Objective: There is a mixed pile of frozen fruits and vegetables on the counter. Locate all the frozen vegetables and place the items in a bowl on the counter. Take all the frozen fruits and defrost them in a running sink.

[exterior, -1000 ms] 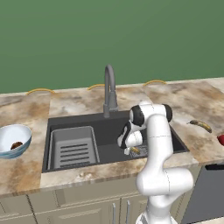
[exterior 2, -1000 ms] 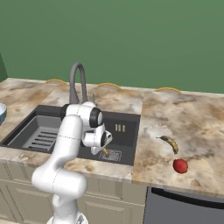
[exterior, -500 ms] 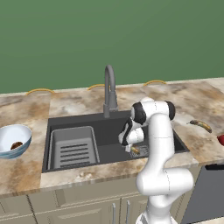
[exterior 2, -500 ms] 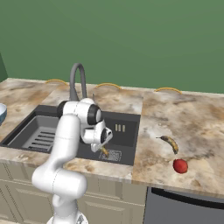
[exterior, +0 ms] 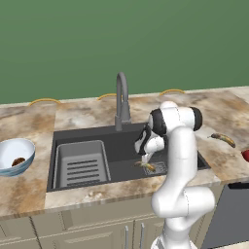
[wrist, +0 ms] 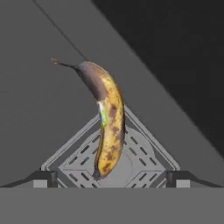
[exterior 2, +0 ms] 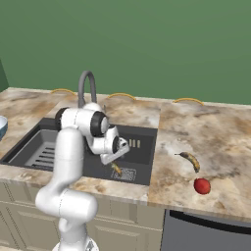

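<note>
My gripper (exterior: 145, 157) hangs open low inside the sink (exterior: 121, 145), just above one banana (exterior: 148, 167) of the frozen fruits. In the hand view that banana (wrist: 105, 118) lies free across the square drain (wrist: 131, 162), with my dark fingertips (wrist: 43, 178) spread wide on either side, not touching it. From the right, the gripper (exterior 2: 112, 158) stands over the same banana (exterior 2: 116, 168). A second banana (exterior 2: 190, 160) and the red piece (exterior 2: 202, 186) lie on the counter (exterior 2: 220, 147) to the right. The pale-blue bowl (exterior: 15, 154) at the far left holds the brown lump (exterior: 18, 161).
A grey slotted rack (exterior: 80, 163) fills the sink's left half. The tall arched faucet (exterior: 121, 99) rises behind the basin, close to my arm. A dark appliance front (exterior 2: 211, 235) sits below the counter at the right.
The jaws have gone from shut to wide open and the banana has been let go; it now rests on the drain. The arm has moved up, away from the banana.
</note>
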